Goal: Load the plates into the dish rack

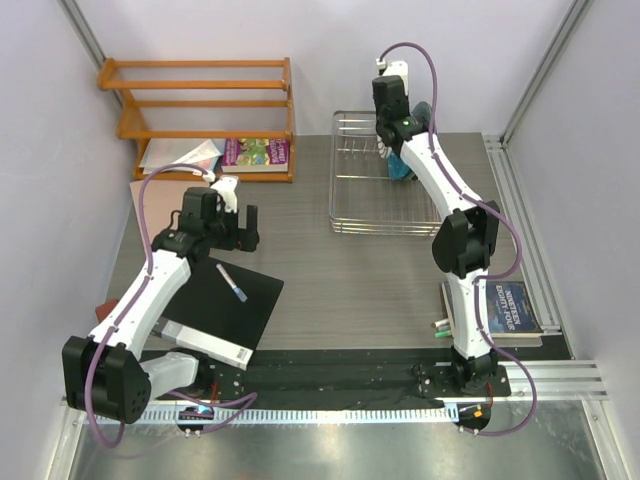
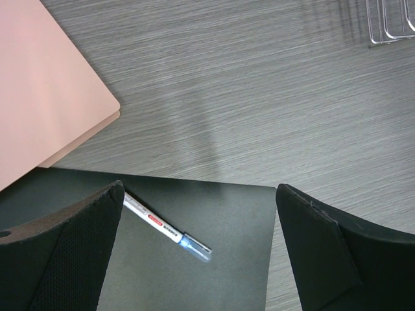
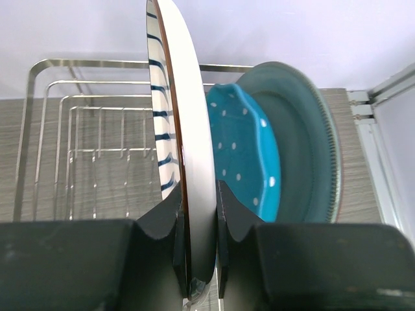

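My right gripper [image 3: 200, 194] is shut on the rim of a white plate with dark radial stripes [image 3: 188, 97], held upright and edge-on over the dish rack [image 3: 97, 63]. Just right of it stand a bright blue dotted plate [image 3: 243, 149] and a dark teal plate [image 3: 305, 136], both upright. In the top view the right gripper [image 1: 395, 135] is over the back edge of the silver wire dish rack [image 1: 360, 228]. My left gripper [image 2: 200, 194] hangs open over a black folder, holding nothing, and it sits left of the rack [image 1: 243, 232].
A black folder [image 1: 225, 300] with a pen [image 2: 162, 227] lies under the left gripper, beside a pink folder [image 2: 39, 97]. An orange wooden shelf [image 1: 200, 100] with books [image 1: 255, 152] stands at the back left. A dark book [image 1: 505, 305] lies by the right arm's base.
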